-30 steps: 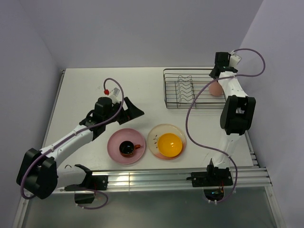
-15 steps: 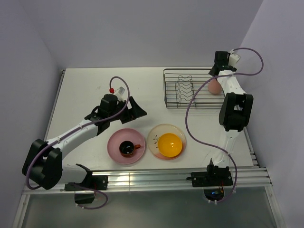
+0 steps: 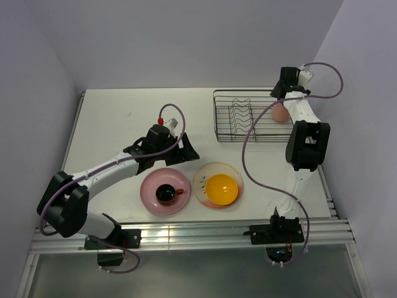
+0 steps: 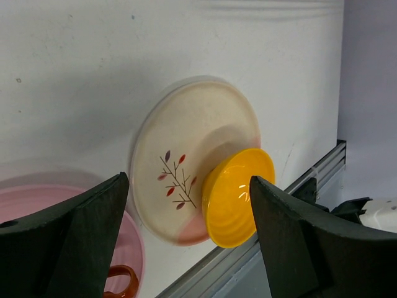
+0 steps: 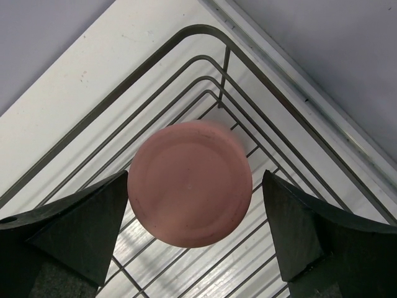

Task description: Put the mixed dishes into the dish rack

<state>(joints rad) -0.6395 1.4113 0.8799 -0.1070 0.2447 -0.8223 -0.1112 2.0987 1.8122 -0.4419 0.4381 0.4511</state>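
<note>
Left gripper (image 4: 188,186) is hanging with fingers spread wide and empty, framing the cream plate (image 4: 186,143) and the yellow bowl (image 4: 239,195) on it, likely lining up a pick. Right gripper (image 5: 195,181) is gaping too, not touching the pink tumbler (image 5: 189,192), which is sitting base-up in the rack (image 3: 245,92) corner.

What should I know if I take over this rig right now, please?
Left tool: open, empty, hovering beside the cream plate.
Right tool: open, empty, above the pink tumbler.
Done: the pink tumbler stands base up in the right end of the dish rack.
Left: the yellow bowl sits on the cream plate and the small cup on the pink plate, both on the table. All four need racking.
</note>
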